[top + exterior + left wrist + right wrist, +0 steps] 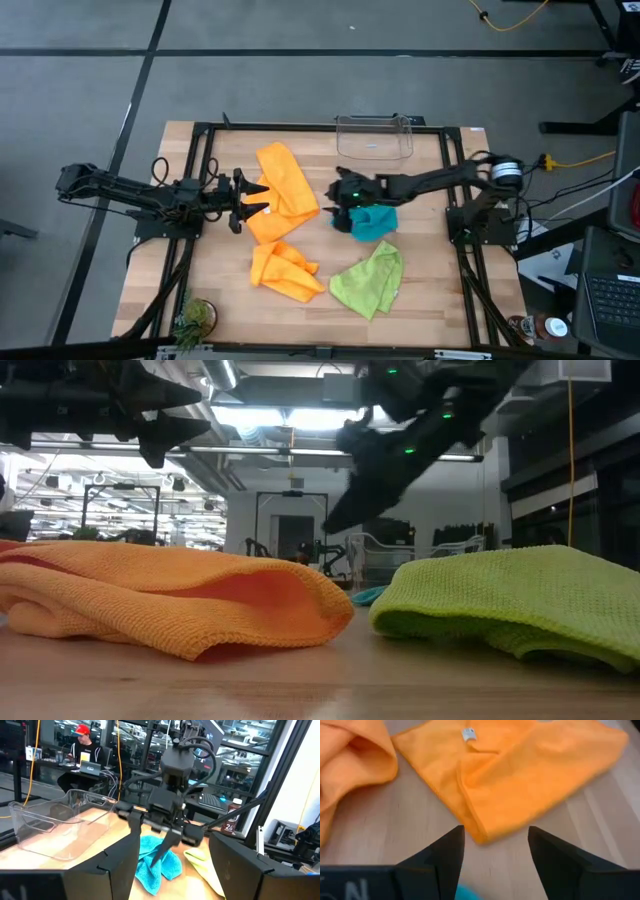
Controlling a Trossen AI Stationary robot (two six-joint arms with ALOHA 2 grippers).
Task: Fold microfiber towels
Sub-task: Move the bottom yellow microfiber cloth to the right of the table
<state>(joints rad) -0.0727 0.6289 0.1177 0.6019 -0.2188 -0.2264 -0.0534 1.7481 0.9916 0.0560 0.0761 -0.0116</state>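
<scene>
Several microfiber towels lie on the wooden table. One orange towel (285,190) (520,775) is spread out at the middle. A second orange towel (283,270) (170,595) lies crumpled nearer the front. Right of that one lies a lime green towel (368,280) (510,595). A teal towel (375,222) (150,865) is bunched at the centre right. My right gripper (335,208) (495,840) hangs open above the table between the teal towel and the spread orange one, slanting down at the orange towel's near edge. My left gripper (262,198) (175,855) hovers open and level at that towel's left side.
A clear plastic bin (375,135) (60,827) stands at the table's far edge. A small potted plant (195,318) sits at the front left corner. Black frame rails (200,160) run along the table's sides. A person sits at a desk beyond the table.
</scene>
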